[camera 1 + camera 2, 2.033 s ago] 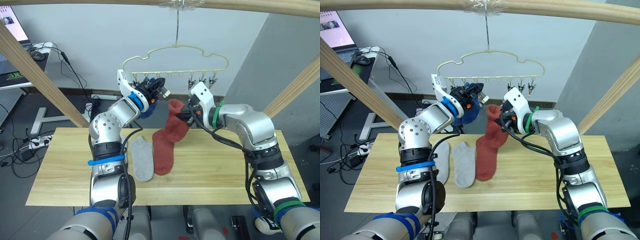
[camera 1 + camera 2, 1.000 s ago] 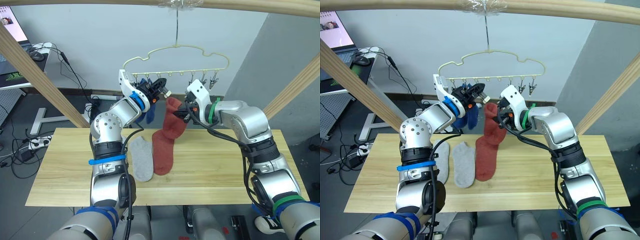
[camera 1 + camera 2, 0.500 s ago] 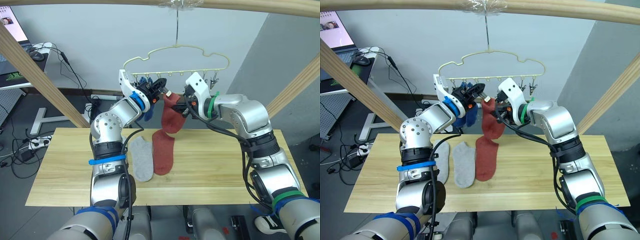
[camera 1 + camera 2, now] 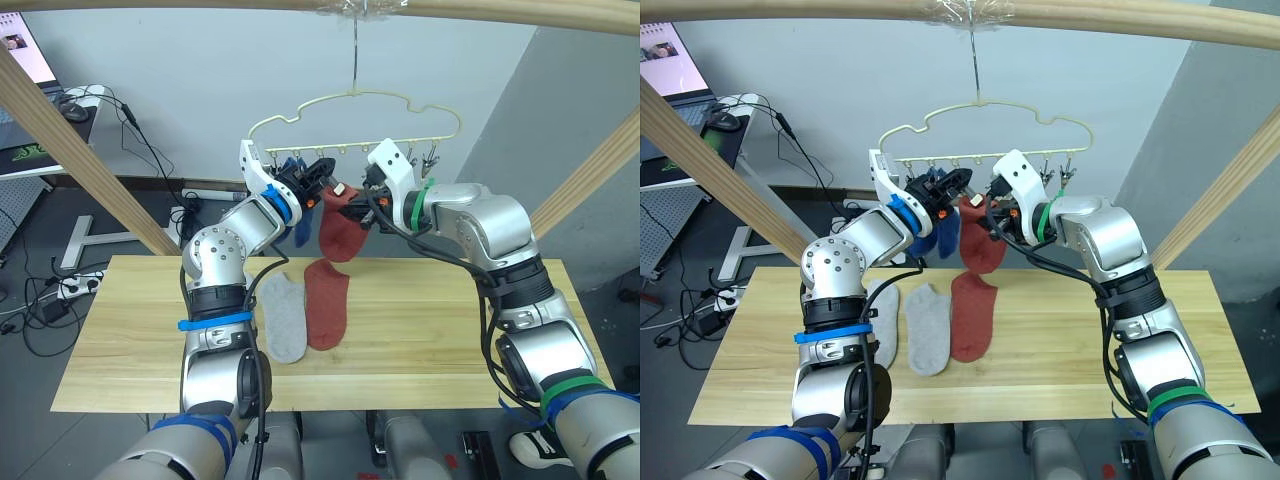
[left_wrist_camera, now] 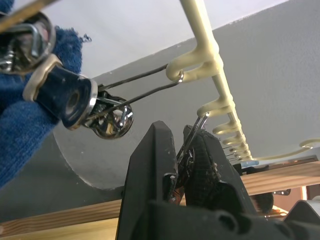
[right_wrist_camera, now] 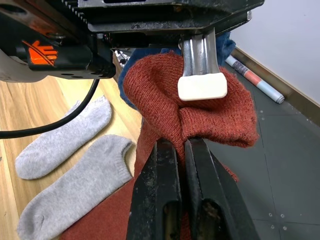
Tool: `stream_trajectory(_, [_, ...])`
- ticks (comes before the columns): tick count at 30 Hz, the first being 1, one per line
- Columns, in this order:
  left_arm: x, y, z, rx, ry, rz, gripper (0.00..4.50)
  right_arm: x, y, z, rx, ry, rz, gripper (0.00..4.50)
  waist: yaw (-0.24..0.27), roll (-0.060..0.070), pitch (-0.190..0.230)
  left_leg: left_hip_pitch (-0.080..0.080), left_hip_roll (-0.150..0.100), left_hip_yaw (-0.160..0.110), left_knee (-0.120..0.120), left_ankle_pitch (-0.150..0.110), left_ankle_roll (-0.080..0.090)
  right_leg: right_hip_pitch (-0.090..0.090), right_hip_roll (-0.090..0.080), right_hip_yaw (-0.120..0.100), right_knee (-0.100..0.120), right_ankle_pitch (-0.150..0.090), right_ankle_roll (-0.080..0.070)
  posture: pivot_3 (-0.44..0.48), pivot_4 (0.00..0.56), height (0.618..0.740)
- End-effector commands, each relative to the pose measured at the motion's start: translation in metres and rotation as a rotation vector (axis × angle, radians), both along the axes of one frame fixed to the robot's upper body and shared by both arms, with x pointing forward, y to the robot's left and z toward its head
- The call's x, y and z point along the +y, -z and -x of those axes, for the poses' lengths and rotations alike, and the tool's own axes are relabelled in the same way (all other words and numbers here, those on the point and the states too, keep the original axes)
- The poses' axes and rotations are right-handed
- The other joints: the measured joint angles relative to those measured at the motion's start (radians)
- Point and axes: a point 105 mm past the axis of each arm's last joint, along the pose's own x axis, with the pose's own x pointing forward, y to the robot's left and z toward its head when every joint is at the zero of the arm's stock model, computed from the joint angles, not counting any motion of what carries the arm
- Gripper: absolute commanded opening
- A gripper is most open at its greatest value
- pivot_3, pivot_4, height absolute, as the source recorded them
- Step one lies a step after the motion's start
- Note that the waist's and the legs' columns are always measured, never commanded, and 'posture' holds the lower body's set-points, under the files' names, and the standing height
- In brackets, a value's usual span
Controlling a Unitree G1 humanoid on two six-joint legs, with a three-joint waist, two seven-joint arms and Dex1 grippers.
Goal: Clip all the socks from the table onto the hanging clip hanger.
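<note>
The pale yellow clip hanger [image 4: 355, 100] hangs from the top pole. My left gripper [image 4: 325, 183] is up at its row of clips, shut on one metal clip [image 5: 187, 145]. Just beside it, my right gripper [image 6: 182, 150] is shut on the cuff of a rust-red sock [image 4: 340, 232], holding the cuff right under that clip's white-tipped jaws. A blue sock [image 4: 940, 232] hangs from the hanger's left clips, behind my left gripper. On the table [image 4: 430, 330] lie two grey socks [image 4: 927, 328] [image 4: 883, 320] and another rust-red sock [image 4: 325, 305].
Slanted wooden frame poles [image 4: 80, 150] [image 4: 590, 185] stand at both sides of the table. A desk with a monitor and cables [image 4: 40, 90] is at the far left. The table's right half is bare wood.
My right gripper has kept hold of the rust-red sock and moved it a little up and left to the clip. My left gripper has stayed at the hanger.
</note>
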Motion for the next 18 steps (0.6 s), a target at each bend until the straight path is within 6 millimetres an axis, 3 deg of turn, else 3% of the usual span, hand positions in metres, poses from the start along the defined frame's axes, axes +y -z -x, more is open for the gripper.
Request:
stream_trajectory(1, [-0.003, -0.008, 0.004, -0.04, 0.015, 0.005, 0.27, 0.005, -0.021, 0.003, -0.065, -0.032, -0.034, 0.03, 0.0, 0.0, 0.0, 0.0, 0.0, 0.0, 0.0, 0.0, 0.0, 0.0, 0.0, 0.0, 0.0, 0.0, 0.0, -0.006, 0.201, 0.74])
stream_trajectory(8, [-0.003, -0.009, 0.005, -0.038, 0.025, 0.017, 2.5, 0.003, -0.019, 0.003, -0.064, -0.027, -0.031, 0.0, 0.0, 0.0, 0.0, 0.0, 0.0, 0.0, 0.0, 0.0, 0.0, 0.0, 0.0, 0.0, 0.0, 0.0, 0.0, -0.006, 0.201, 0.74])
stream_trajectory(13, [-0.004, -0.017, 0.01, -0.071, 0.054, 0.037, 2.5, 0.0, -0.013, 0.003, -0.051, -0.018, -0.026, 0.0, 0.0, 0.0, 0.0, 0.0, 0.0, 0.0, 0.0, 0.0, 0.0, 0.0, 0.0, 0.0, 0.0, 0.0, 0.0, -0.001, 0.201, 0.74])
stream_trajectory(18, [-0.002, -0.019, 0.018, -0.122, 0.063, -0.052, 2.54, 0.0, -0.007, 0.005, -0.038, -0.02, -0.024, 1.39, 0.0, 0.0, 0.0, 0.0, 0.0, 0.0, 0.0, 0.0, 0.0, 0.0, 0.0, 0.0, 0.0, 0.0, 0.0, 0.006, 0.201, 0.74])
